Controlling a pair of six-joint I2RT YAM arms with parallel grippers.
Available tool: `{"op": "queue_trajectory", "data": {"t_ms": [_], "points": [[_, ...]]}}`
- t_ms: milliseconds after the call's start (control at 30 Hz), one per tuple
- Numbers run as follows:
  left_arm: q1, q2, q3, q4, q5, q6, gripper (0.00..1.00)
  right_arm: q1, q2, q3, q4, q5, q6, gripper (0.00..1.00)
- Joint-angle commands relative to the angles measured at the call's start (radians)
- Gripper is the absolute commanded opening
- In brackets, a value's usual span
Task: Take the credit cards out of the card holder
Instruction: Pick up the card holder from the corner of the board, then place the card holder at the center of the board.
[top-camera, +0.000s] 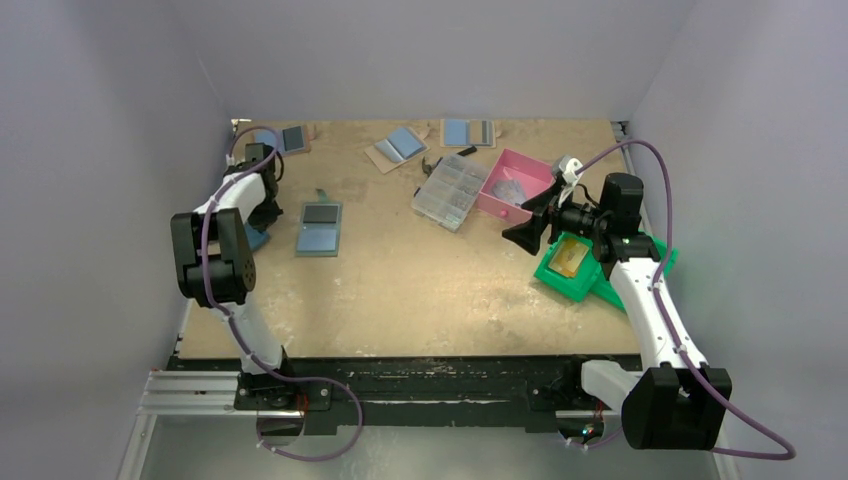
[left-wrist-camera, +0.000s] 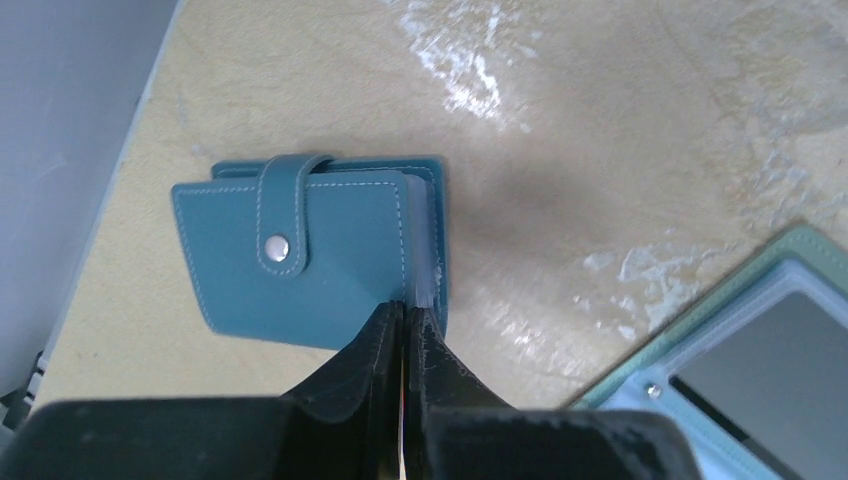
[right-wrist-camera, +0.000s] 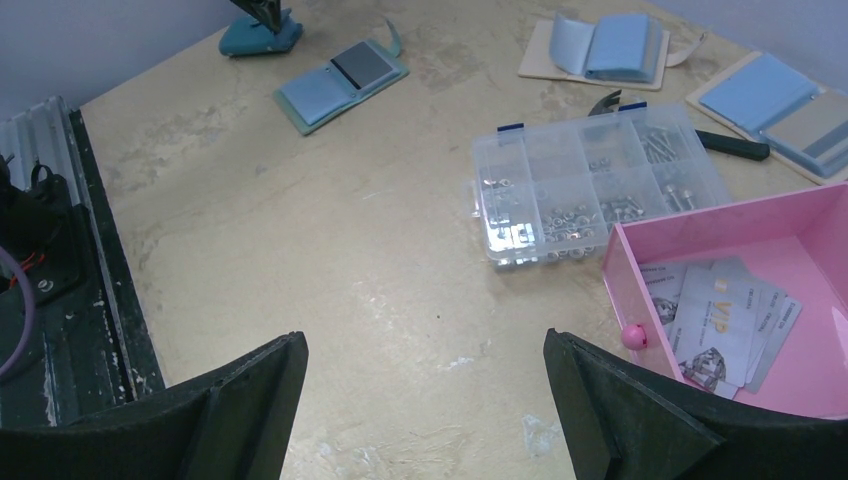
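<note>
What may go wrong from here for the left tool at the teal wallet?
1. The left tool is shut on a thin strip, card or sleeve I cannot tell, at the open side of the closed teal leather wallet; its snap strap is fastened, so pulling may drag the whole wallet.
2. The wallet lies near the edge of the wooden table and might slide off.

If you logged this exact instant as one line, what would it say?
left gripper: shut at edge of closed teal wallet | right gripper: open, hovering, empty | card holder: that same teal wallet, closed
</note>
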Motion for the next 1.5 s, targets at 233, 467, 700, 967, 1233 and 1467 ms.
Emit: {"op": "queue_trajectory", "data": {"t_ms": [233, 467, 700, 967, 1233, 1467], "points": [[0.002, -0.53, -0.235, 0.135, 0.23, 0.116, 0.0, 0.004, -0.019, 0.019, 0.017, 0.003, -0.003, 0.99], [0.002, -0.761, -0.306, 0.169, 0.571, 0.137, 0.0, -0.004, -0.025, 0.008, 0.028, 0.009, -0.001, 0.99], [-0.167, -0.821, -0.348, 0.222, 0.78, 0.041, 0.0, -0.019, -0.027, -0.007, 0.048, 0.01, -0.001, 0.99], [-0.519, -0.798, -0.42, 0.368, 0.726, -0.087, 0.0, -0.027, -0.029, -0.036, 0.061, -0.013, -0.027, 0.99], [-0.82, -0.67, -0.374, 0.431, 0.532, -0.052, 0.0, -0.034, -0.022, -0.051, 0.064, -0.024, -0.047, 0.99], [-0.974, -0.55, -0.286, 0.411, 0.385, 0.123, 0.0, -0.044, -0.034, -0.073, 0.064, -0.031, -0.068, 0.99]]}}
